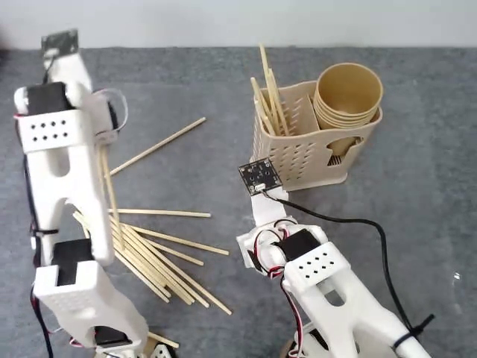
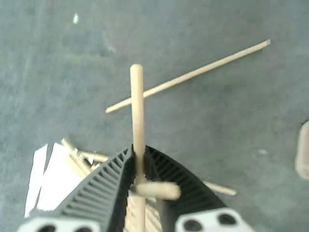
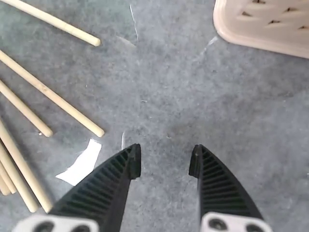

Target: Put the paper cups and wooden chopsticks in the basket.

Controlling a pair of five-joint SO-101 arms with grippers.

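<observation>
On the grey mat point(image 1: 436, 186), the tan slotted basket point(image 1: 305, 153) stands upright well beyond the right arm. A nested stack of paper cups point(image 1: 349, 93) sits in one compartment, and several wooden chopsticks point(image 1: 272, 97) stand on end in the compartment beside it. This loaded basket is clear from the high view. The right wrist view catches just one rounded corner of it, and the left wrist view a sliver at the edge.

The left wrist view gives the closest look at the left gripper point(image 2: 139, 153). Its ribbed black jaws are clamped on at least two held chopsticks point(image 2: 136, 106), one of which sticks out past the fingertips above the mat. A second held chopstick lies crosswise at the jaw base. One lone chopstick point(image 1: 158, 145) rests on the mat farther off.

The right gripper point(image 3: 164, 162) hangs just over bare mat with its jaws spread apart, gripping and touching nothing. Loose chopsticks point(image 1: 153, 257) lie fanned in a heap between the two arms, near the left arm's base. A white paper scrap point(image 3: 82, 164) lies beside the right gripper.
</observation>
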